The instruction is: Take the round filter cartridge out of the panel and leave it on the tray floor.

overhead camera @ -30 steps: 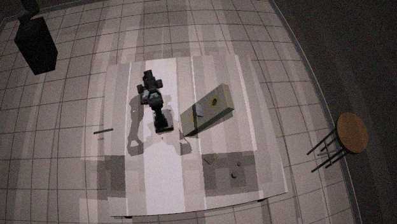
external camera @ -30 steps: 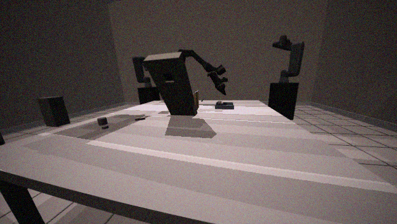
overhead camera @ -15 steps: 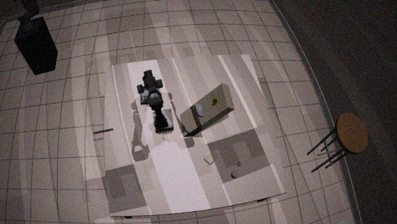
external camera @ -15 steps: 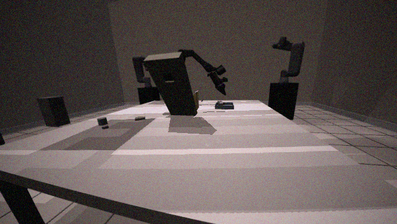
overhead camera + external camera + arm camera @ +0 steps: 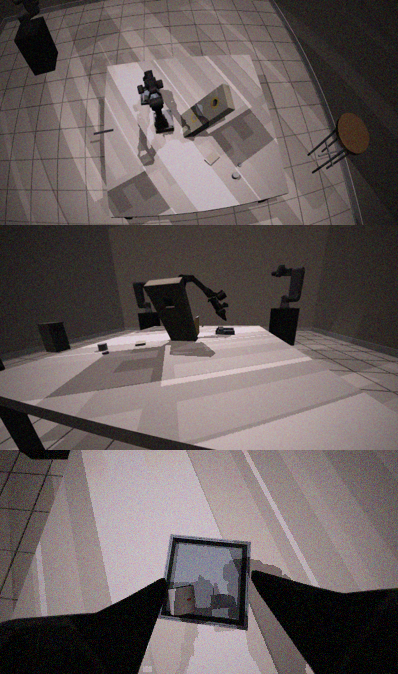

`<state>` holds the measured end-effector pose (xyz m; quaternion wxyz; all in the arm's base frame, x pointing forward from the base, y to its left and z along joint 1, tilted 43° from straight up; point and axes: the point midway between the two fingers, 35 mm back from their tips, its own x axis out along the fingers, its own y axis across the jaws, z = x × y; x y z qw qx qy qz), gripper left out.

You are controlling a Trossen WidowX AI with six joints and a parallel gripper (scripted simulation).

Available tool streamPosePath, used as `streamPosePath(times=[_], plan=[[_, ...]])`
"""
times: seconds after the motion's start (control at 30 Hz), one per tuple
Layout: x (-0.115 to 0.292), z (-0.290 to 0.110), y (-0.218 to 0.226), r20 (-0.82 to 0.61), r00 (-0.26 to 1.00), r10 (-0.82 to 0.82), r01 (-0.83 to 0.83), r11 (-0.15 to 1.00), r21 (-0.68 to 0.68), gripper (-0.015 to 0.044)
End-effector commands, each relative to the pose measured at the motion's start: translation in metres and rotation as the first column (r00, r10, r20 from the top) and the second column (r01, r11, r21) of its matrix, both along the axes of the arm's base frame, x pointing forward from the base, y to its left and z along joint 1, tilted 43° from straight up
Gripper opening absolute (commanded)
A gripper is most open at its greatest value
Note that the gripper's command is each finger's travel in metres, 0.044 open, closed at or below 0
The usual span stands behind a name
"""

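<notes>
Below, the filter cartridge [image 5: 181,600] lies in the tray [image 5: 207,540] beneath wide-open, empty fingers.

A slanted grey service panel [image 5: 220,96] is seen on the table, leaning back on its block-shaped body. Two yellow-ringed round openings are shown on its face: one dark hole [image 5: 214,102] towards the upper end and another ring [image 5: 194,117] lower down. A square, dark-rimmed tray [image 5: 245,582] lies flat on the table just beside the panel's lower end. On the tray floor, against the near left corner, a small pale filter cartridge [image 5: 182,600] with a red mark is seen at rest.
</notes>
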<state>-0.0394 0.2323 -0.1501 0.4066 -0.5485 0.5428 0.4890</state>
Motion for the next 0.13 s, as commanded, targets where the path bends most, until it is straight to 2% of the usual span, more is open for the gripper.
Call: streamPosePath(times=[0.0,0.1], plan=[[0.0,-0.0001,-0.0008,0.0,1.0,0.0,0.0,1.0,-0.001,0.044],[0.0,-0.0001,-0.0008,0.0,1.0,0.0,0.0,1.0,-0.001,0.044]])
